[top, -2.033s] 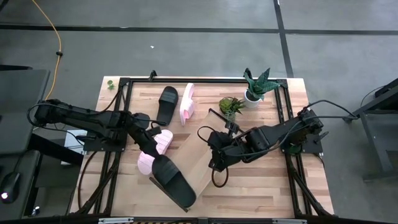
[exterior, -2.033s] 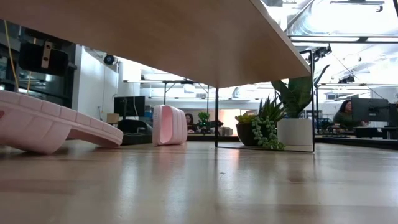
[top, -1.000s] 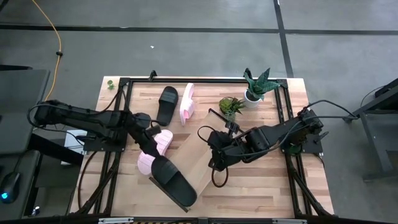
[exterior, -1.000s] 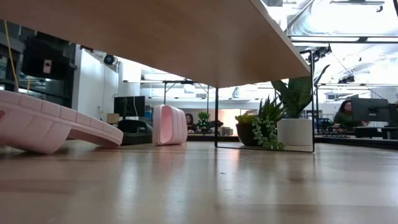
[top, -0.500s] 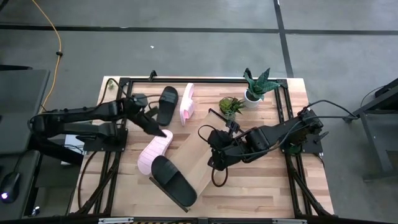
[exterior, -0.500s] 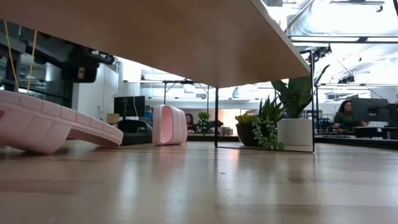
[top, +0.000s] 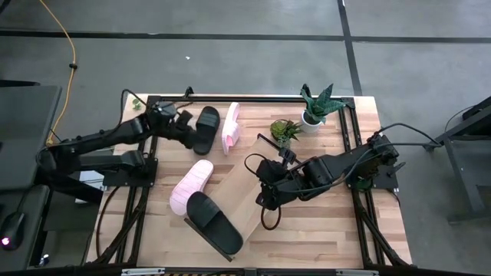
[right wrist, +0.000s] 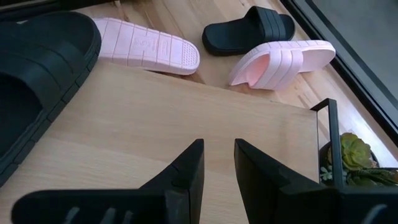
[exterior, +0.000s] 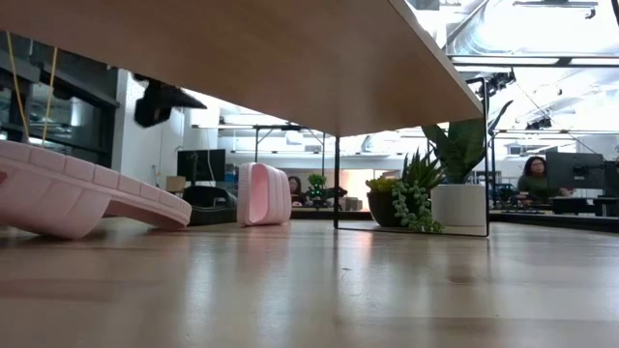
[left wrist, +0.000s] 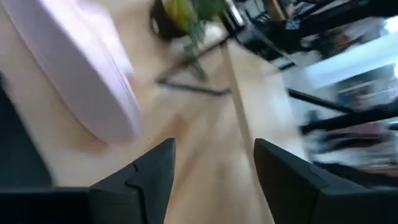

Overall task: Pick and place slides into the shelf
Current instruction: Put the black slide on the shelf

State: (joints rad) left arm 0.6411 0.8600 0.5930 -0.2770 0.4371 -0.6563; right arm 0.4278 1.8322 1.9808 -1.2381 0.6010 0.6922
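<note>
The shelf (top: 247,184) is a light-wood board that runs slantwise across the table's middle. A black slide (top: 215,222) lies on its near end. A pink slide (top: 191,186) lies sole up on the table beside the shelf's left edge. Near the far edge lie another black slide (top: 205,127) and a pink slide (top: 230,126) on its side. My left gripper (top: 186,130) stands open just left of the far black slide, with nothing between its fingers (left wrist: 214,149). My right gripper (right wrist: 219,149) hangs over the shelf's middle with a narrow gap between its fingers.
Two potted plants (top: 316,107) (top: 285,130) stand at the far right, close to the shelf's far end. A black frame (top: 253,98) runs around the tabletop. In the low view the shelf's underside (exterior: 242,58) and one thin black leg (exterior: 337,174) show overhead.
My left gripper has gone up from over the sole-up pink slide and toward the table's far edge, to the left side of the far black slide. The pink slide stays on the table beside the shelf. My right arm has kept still.
</note>
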